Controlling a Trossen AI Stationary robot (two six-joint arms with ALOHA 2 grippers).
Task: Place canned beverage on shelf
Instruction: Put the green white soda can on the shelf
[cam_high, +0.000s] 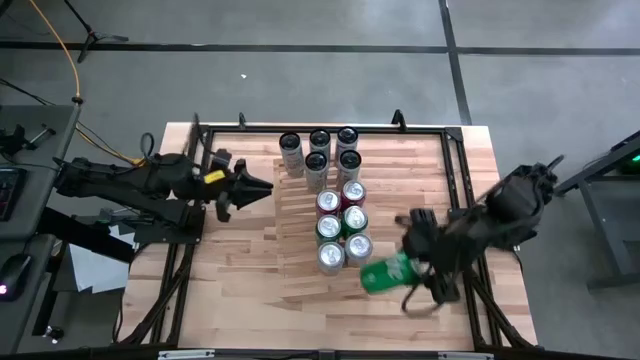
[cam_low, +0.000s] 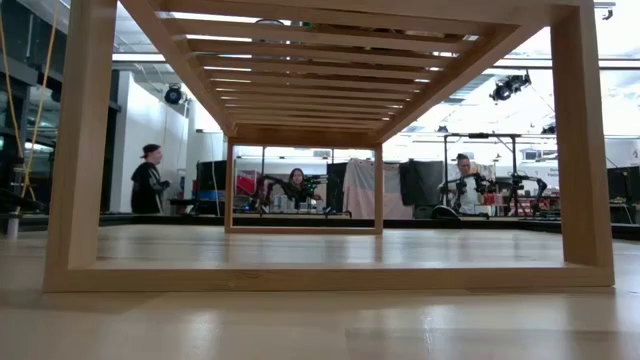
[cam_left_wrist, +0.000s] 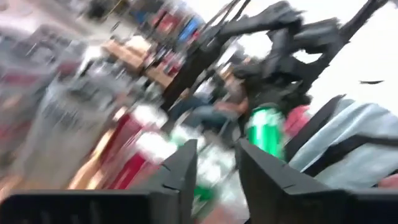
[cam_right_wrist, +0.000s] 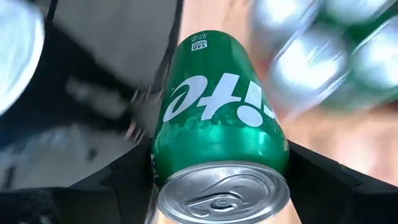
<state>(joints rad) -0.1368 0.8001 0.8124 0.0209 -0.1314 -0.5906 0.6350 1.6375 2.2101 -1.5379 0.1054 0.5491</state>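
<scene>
High view: the right tool (cam_high: 400, 268) grips a green can (cam_high: 385, 274), which lies tilted on its side between the fingers, just beside the nearest can of the rows on the shelf (cam_high: 300, 215). The right arm reaches in from the counter's (cam_high: 240, 270) right edge, bent at the elbow, wrist turned toward the shelf. Eleven cans stand upright on the shelf: five silver ones (cam_high: 319, 153) farther from the right tool, then two columns of three (cam_high: 340, 225), red, green and silver mixed, running toward it. The left tool (cam_high: 262, 187) hovers at the shelf's left side, pointing at the silver cans, its arm stretched out level from the left; its fingers look slightly parted and hold nothing.

Low view: only a pale wooden frame (cam_low: 80, 150) and the counter show, with three people in the room beyond. Neither tool appears.

Left wrist view: blurred; the left tool's two fingers (cam_left_wrist: 186, 168) stand a little apart with nothing between them. Beyond them are red and green cans and the right arm with its green can (cam_left_wrist: 266, 132).

Right wrist view: the green can (cam_right_wrist: 219, 134) fills the space between the fingers, pull-tab end nearest the camera. White letters "ite" read on its side, with small print on the far end too fine to read. Silver cans (cam_right_wrist: 323, 56) are blurred beyond.
</scene>
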